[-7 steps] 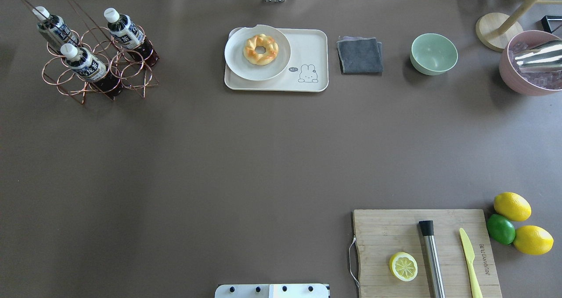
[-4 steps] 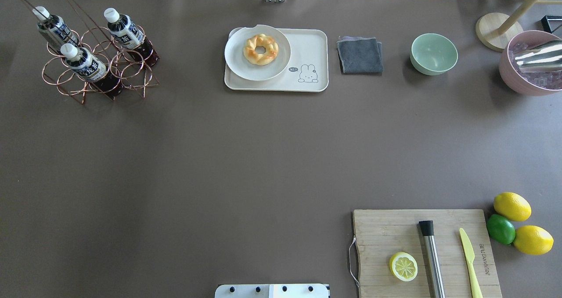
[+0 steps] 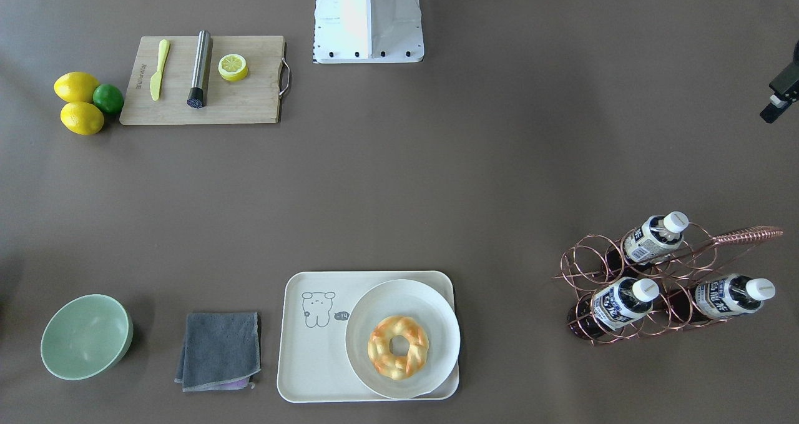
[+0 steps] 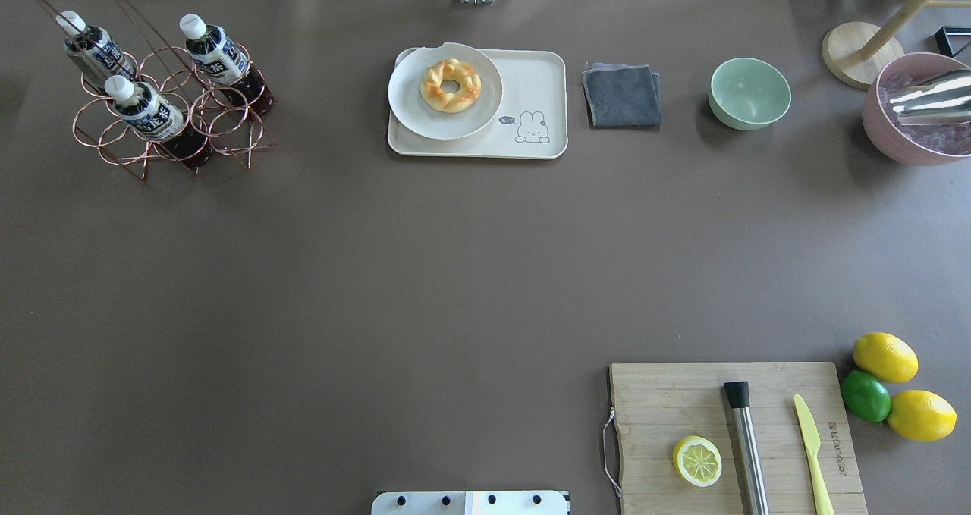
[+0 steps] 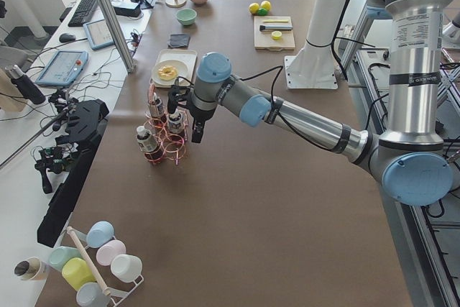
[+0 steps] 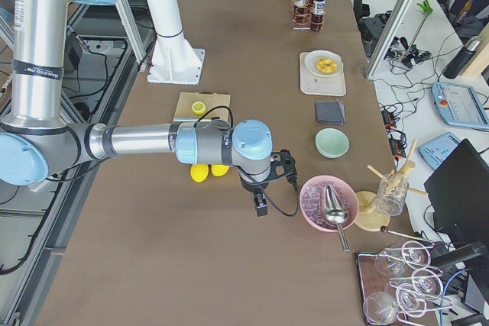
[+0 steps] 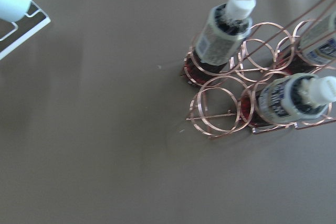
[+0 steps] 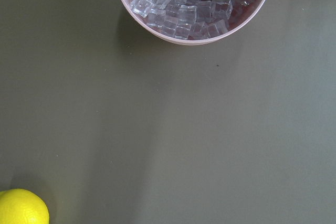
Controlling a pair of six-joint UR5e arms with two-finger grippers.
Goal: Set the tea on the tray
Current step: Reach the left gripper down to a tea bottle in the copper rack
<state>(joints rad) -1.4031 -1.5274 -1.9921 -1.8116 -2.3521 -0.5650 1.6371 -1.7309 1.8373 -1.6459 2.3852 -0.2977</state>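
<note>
At the far left, three tea bottles [image 4: 144, 111] stand in a copper wire rack [image 4: 199, 109], each in its own ring, white caps up. Their white-and-blue labels carry dense print that is too small to read. The left gripper [image 5: 196, 133] hangs above the table near the rack, on the robot's side of it, and touches neither wire nor bottle. Nothing shows between its fingers. How far apart they stand cannot be told: the side view is too small, the front view catches only a dark sliver at its edge, and the wrist camera shows only rack and bottles.

Well to the right of the rack lies the tray [image 4: 531, 83]. A plate [image 4: 413, 109] with a doughnut [image 4: 450, 85] covers its left part. The bare right part bears a line-drawn rabbit and a tiny speech bubble that seems to read "hi".

Next come a folded grey cloth [image 4: 622, 95] and a green bowl [image 4: 749, 92]. At the right edge is a pink bowl [image 4: 899, 149] of ice cubes with a metal scoop [image 4: 929, 98] in it.

Nearer the robot, on the right, is a wooden board [image 4: 660, 401]. It carries, left to right, a lemon half [image 4: 697, 460], a steel muddler [image 4: 745, 443] and a yellow-green knife [image 4: 812, 454]. Writing burnt in along its right edge is not legible. Just beside the board, two lemons [image 4: 885, 356] flank a lime [image 4: 865, 396].

The right gripper [image 6: 260, 205] hangs over bare table between those lemons and the pink bowl. Only the side view shows it, so whether its fingers are apart or together cannot be told.
</note>
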